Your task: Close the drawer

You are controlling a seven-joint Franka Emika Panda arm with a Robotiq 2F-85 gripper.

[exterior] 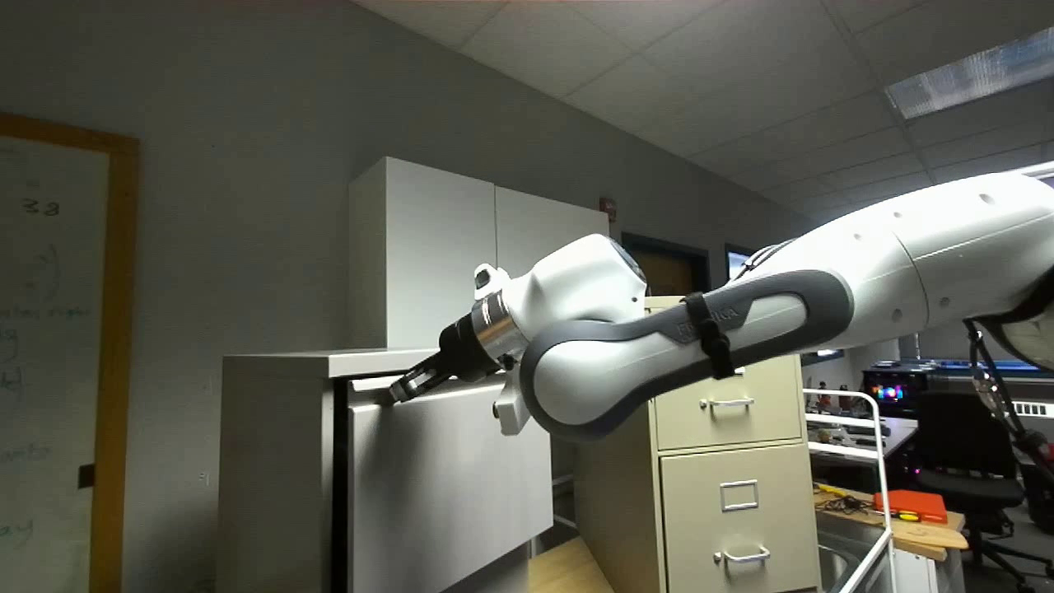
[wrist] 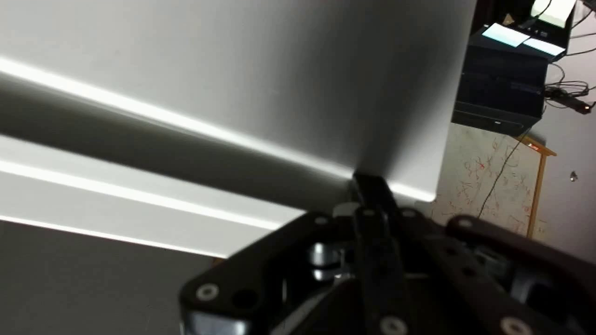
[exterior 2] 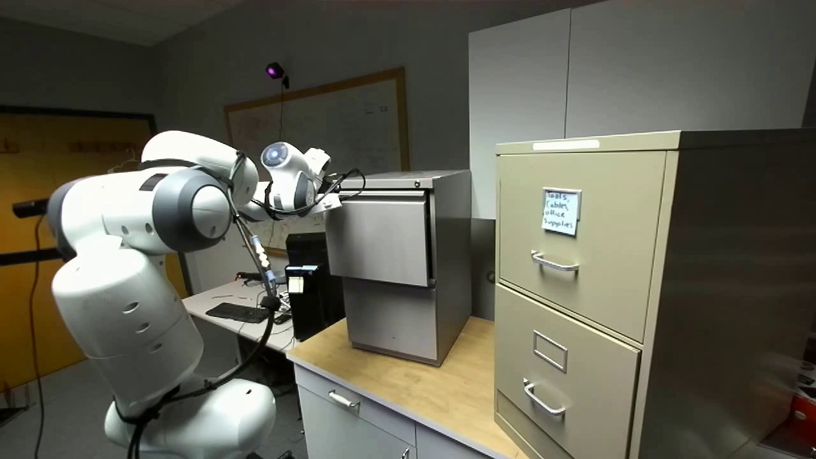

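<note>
Black gripper (wrist: 370, 186), nearest in the wrist view: its 2 fingers are lying together, gripping nothing, with the tips meeting the top edge of the drawer (exterior 2: 377, 242) near a corner of its front.

Drawer — light grey, plain flat front: occupying the upper tier of the grey cabinet (exterior 2: 454, 268) and standing partly out, a dark gap showing behind its front in both exterior views. Its contents are lying out of sight. Below, the lower front is sitting farther back.

Beige filing cabinet (exterior 2: 605, 287): showing 2 closed drawers with metal handles, the upper bearing a handwritten card (exterior 2: 561, 211) listing tools, cables and office supplies. White cupboard (exterior 2: 650, 70): presenting 2 closed doors behind the cabinets.

Surface: wooden countertop (exterior 2: 408, 382), supporting the grey cabinet; the beige filing cabinet is standing beside it, with a gap between. Pale base unit (exterior 2: 344, 427), handled, is sitting underneath.

Room: white robot arm (exterior 2: 127, 306) is standing before the grey cabinet. Dark keyboard (exterior 2: 237, 312) is lying on a desk (exterior 2: 213, 298); black computer tower (exterior 2: 315, 296) is standing near it. Wood-framed whiteboard (exterior 2: 347, 121) — bearing marker writing — is hanging on the wall. Yellow-orange door (exterior 2: 38, 172) is showing behind the arm. Red case (exterior: 911, 505) and black office chair (exterior: 967, 449) are appearing in an exterior view, beyond the beige filing cabinet.
</note>
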